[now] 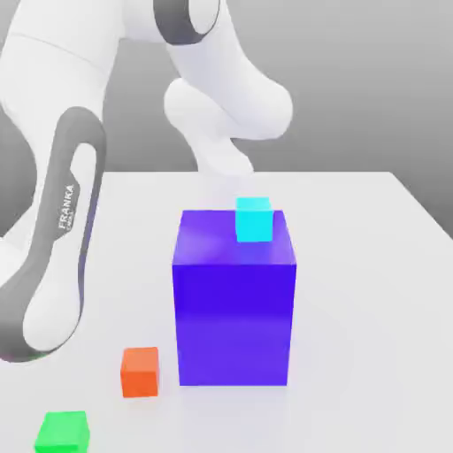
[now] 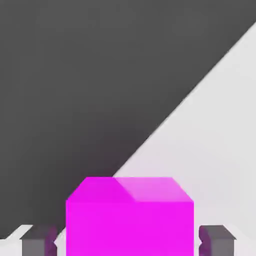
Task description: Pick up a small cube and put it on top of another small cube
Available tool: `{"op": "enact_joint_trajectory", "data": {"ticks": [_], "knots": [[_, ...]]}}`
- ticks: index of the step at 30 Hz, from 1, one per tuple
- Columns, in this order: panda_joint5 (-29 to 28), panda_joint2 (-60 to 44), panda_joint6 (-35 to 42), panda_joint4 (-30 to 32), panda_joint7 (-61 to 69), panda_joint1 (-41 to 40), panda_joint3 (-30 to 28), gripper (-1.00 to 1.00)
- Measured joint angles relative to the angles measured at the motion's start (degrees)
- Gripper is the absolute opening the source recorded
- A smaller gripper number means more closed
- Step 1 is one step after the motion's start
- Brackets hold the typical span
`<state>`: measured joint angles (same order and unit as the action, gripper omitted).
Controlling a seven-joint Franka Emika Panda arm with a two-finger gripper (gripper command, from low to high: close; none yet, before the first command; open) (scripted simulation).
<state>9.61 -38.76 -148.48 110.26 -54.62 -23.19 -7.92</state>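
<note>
The small bright green cube (image 1: 62, 432) rests on the white table (image 1: 372, 301) at the near corner on the exterior view's left. My arm (image 1: 62, 239) curves down to the exterior view's left of the big blue-purple block (image 1: 234, 310). In the hand view my gripper (image 2: 127, 243) is open, with a magenta cube (image 2: 130, 220) between its grey fingers (image 2: 37, 245). A narrow gap shows on each side of that cube. The magenta cube sits on the white table surface (image 2: 215, 140).
A small cyan cube (image 1: 253, 219) sits on top of the big blue-purple block, near its far edge. A small orange cube (image 1: 140, 372) lies on the table just to the exterior view's left of the block's base.
</note>
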Motion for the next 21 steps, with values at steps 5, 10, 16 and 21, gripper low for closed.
{"op": "enact_joint_trajectory", "data": {"ticks": [5, 10, 16, 21], "knots": [[-0.4, 2.7, 2.1, 0.7, -0.3, 0.4, -0.6, -1.0], [-1.1, 11.3, 4.7, 6.7, -7.5, 4.3, -2.3, -1.0], [-2.9, 21.0, 3.9, 17.0, -22.7, 10.9, -3.9, -1.0], [-1.2, 16.8, -2.7, 19.5, -25.5, 11.6, -2.8, -1.0]]}}
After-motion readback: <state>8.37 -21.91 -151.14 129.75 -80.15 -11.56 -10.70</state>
